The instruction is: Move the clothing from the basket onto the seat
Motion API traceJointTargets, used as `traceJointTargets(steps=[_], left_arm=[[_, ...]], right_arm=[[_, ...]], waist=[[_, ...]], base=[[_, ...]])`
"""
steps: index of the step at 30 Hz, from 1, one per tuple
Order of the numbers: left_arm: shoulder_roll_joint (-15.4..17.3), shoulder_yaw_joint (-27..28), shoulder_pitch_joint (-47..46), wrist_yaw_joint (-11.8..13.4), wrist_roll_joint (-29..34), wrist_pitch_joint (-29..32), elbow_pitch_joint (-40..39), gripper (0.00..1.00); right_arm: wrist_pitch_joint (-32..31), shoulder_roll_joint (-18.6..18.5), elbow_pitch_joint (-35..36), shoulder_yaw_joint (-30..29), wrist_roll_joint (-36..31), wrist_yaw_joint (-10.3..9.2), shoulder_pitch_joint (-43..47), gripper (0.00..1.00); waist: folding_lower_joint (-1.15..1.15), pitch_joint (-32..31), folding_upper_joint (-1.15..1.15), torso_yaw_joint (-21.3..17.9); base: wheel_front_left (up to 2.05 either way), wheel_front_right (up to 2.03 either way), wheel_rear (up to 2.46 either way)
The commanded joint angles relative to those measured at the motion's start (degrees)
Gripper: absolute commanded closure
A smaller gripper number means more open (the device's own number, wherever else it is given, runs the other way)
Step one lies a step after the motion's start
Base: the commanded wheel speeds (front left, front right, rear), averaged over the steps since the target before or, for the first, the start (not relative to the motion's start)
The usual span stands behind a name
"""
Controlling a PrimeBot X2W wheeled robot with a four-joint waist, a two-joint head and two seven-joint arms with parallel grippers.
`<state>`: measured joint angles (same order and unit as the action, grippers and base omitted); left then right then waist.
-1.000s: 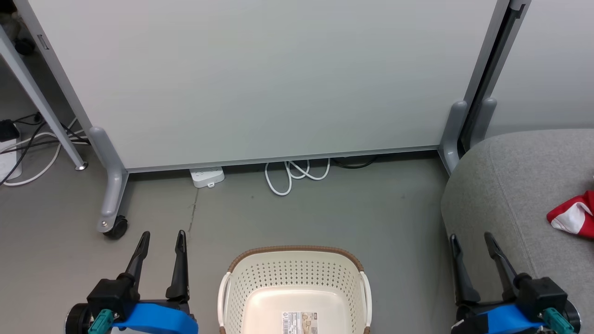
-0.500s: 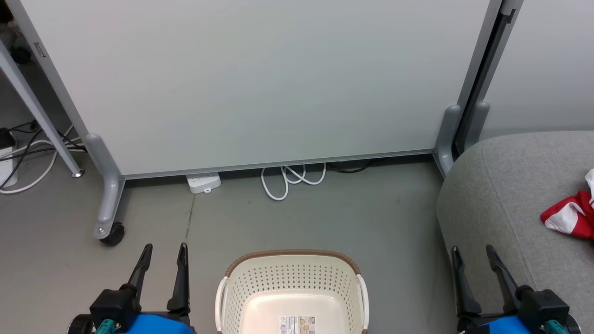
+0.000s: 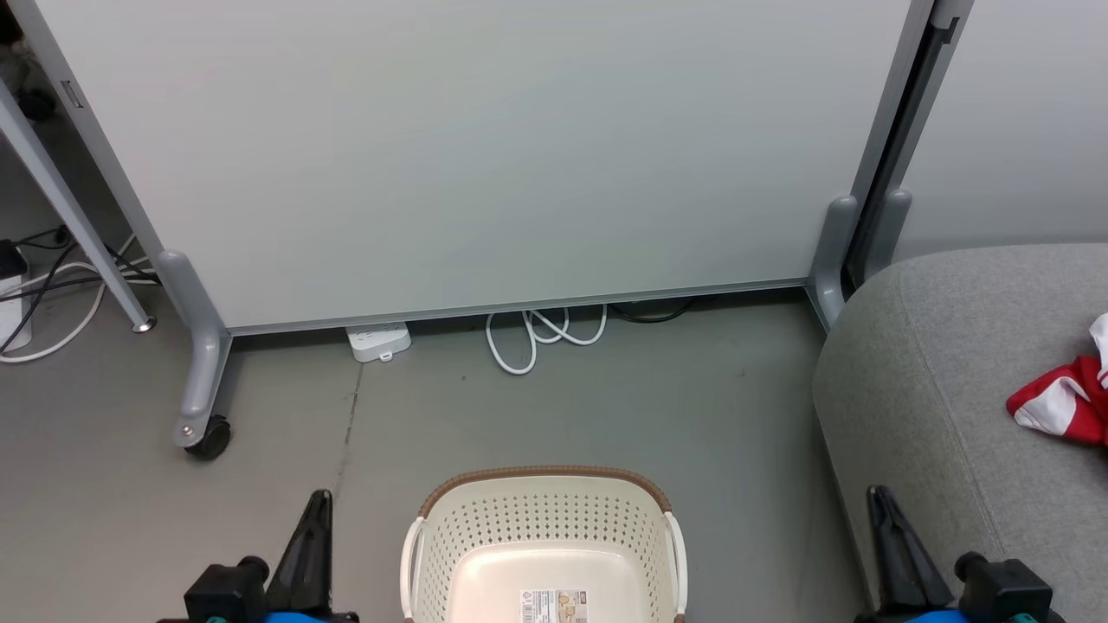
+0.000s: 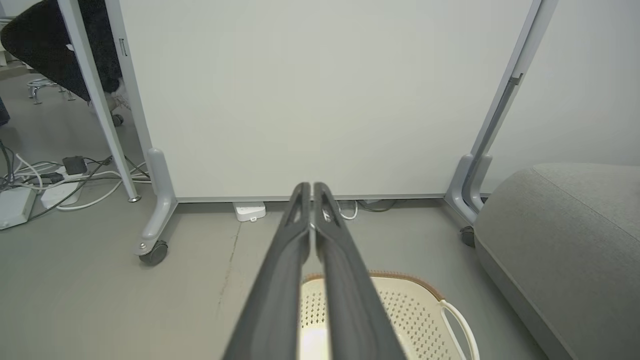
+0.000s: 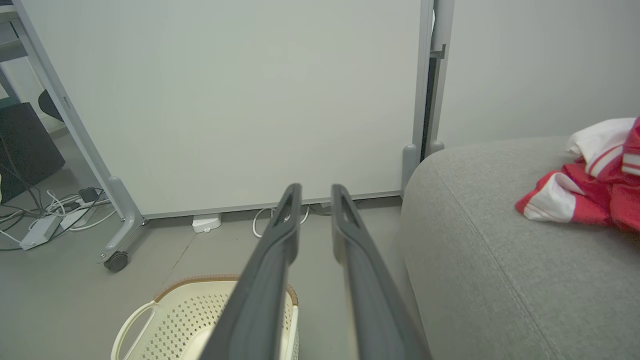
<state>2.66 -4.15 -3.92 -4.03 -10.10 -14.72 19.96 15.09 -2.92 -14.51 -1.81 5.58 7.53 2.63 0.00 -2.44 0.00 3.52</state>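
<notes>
Left claw [image 4: 311, 186] together, right claw [image 5: 316, 189] slightly apart; partition [image 3: 476, 147] behind basket [image 3: 544, 474], cable [image 3: 545, 331] beneath.

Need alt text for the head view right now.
An empty oval cream plastic laundry basket sits bottom centre on grey floor; a red-and-white garment lies on the large grey fabric seat at right. A pale partition panel stands behind.

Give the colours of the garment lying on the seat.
The garment is red with white sections, clearest in the right wrist view.
</notes>
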Motion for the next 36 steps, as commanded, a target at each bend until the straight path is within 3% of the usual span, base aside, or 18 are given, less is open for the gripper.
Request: traceJointTargets(steps=[1,36], left_arm=[[0.0,0.1,0.1,0.0,-0.3,0.2,0.3,1.00],[0.1,4.6,-1.1,-1.5,-34.8,9.0,-2.3,1.00]], right_arm=[[-0.1,0.0,-0.3,-0.1,0.3,0.00,0.0,1.00],[-9.2,0.0,0.1,-2.0,36.7,-0.02,-3.9,1.00]], waist=[[0.00,0.0,0.00,0.0],[0.00,0.8,0.00,-1.0]], base=[[0.00,0.00,0.00],[0.00,0.00,0.00]])
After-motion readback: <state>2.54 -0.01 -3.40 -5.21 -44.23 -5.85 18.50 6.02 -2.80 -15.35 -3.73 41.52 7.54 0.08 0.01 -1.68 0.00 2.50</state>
